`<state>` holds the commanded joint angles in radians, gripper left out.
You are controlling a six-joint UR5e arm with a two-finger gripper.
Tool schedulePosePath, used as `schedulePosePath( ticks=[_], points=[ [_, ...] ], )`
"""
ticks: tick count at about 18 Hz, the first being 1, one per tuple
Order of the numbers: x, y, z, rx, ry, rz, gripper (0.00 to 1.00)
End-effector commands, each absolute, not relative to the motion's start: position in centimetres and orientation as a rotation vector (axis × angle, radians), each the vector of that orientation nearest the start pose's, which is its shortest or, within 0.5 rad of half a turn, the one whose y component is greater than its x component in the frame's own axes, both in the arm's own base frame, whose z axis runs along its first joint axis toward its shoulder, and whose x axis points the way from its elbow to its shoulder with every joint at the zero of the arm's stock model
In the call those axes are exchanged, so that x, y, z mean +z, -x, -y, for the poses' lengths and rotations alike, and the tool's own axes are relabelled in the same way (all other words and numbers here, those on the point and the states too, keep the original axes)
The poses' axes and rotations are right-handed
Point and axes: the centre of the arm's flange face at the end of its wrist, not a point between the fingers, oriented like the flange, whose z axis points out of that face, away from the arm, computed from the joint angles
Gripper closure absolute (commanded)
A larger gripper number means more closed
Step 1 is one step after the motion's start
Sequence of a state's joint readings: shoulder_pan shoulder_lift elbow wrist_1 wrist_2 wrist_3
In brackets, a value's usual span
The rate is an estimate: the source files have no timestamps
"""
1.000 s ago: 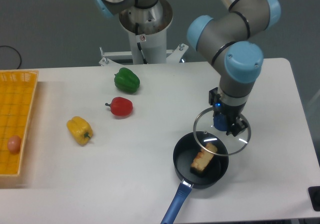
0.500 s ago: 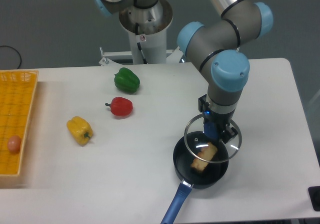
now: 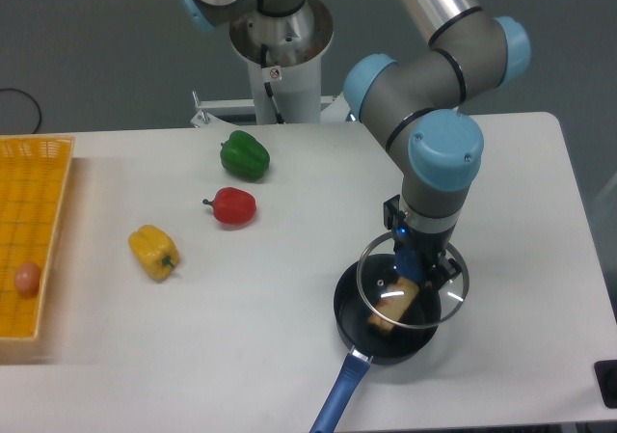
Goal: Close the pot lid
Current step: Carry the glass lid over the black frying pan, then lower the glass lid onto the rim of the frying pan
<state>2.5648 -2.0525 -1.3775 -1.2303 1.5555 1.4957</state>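
The pot [image 3: 352, 329] is a small black pan with a long blue handle [image 3: 337, 399] at the front of the table. A yellowish piece of food [image 3: 392, 305] lies in it. My gripper [image 3: 409, 261] is shut on the blue knob of the lid [image 3: 371, 284], a clear glass disc with a metal rim. The lid hangs just above the pot, shifted a little to the right and back of it, and overlaps most of its opening.
A green pepper [image 3: 244, 155], a red pepper [image 3: 231, 205] and a yellow pepper [image 3: 154, 251] lie left of centre. A yellow basket [image 3: 43, 177] at the left edge holds a pinkish egg [image 3: 27, 279]. A dark object [image 3: 607, 382] sits at the right front corner.
My gripper has carried the lid a little left and toward the front, from partly over the pot to more squarely over it.
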Motion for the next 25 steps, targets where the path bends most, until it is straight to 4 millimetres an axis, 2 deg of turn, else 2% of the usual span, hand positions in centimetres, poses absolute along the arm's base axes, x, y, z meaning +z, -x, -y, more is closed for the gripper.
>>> schedulePosePath(
  ticks=[10, 25],
  points=[
    [32.5, 48.4, -50.0, 0.076, 3.015, -0.746, 0.38],
    [30.8, 48.1, -50.6, 0.057, 3.019, -0.757, 0.38]
  ],
)
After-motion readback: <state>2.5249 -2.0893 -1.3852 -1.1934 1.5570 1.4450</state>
